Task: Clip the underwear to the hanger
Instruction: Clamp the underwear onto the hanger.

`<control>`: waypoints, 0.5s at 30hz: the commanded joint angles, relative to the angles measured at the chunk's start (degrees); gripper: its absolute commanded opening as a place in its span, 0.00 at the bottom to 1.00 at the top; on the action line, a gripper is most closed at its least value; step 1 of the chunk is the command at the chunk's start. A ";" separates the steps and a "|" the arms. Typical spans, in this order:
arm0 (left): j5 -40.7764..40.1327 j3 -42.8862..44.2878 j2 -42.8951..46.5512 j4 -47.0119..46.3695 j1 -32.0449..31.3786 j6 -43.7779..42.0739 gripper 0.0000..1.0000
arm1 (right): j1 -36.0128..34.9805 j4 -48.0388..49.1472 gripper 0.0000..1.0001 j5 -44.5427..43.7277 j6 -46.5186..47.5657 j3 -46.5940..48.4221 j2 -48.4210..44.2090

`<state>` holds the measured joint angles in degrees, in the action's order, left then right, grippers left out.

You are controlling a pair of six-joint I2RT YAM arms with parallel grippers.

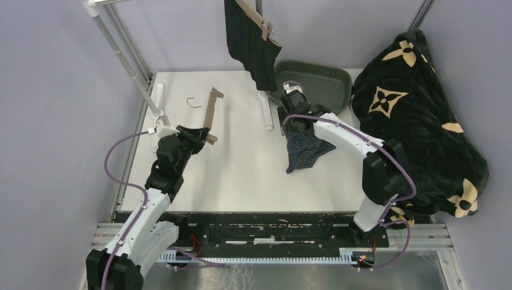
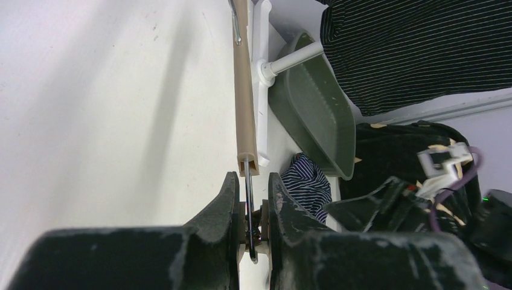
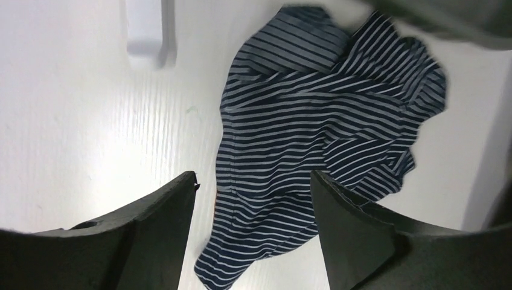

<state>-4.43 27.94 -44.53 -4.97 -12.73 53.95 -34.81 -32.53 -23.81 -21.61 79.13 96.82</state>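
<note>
The navy striped underwear (image 1: 305, 151) lies crumpled on the white table. My right gripper (image 1: 297, 128) hovers just above it, open and empty; in the right wrist view the garment (image 3: 314, 133) shows between and below the spread jaws of the gripper (image 3: 253, 181). The black pinstriped underwear (image 1: 250, 42) hangs at the top from a tan clip hanger (image 1: 265, 27). My left gripper (image 1: 202, 134) is shut on the clip end of a second tan hanger (image 1: 211, 112) held above the table. In the left wrist view the gripper (image 2: 250, 187) grips the clip below the hanger bar (image 2: 243, 90).
A dark green bin (image 1: 320, 78) stands at the back, right of a white stand (image 1: 265, 109). A big black blanket with tan flowers (image 1: 416, 121) fills the right side. Metal rack poles (image 1: 121, 48) rise at the left.
</note>
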 commanded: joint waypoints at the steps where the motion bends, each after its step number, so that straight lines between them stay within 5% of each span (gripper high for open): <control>1: -1.28 3.12 -1.16 -7.43 -0.06 0.13 0.03 | 1.17 -2.06 0.77 10.03 4.20 1.89 3.83; 15: -1.69 0.26 -5.46 -12.41 -0.02 0.72 0.03 | 5.70 5.19 0.70 17.11 2.67 0.89 15.05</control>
<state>-4.49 28.10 -49.95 -11.42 -12.73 54.06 -30.33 -31.64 -8.86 -18.61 79.11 110.69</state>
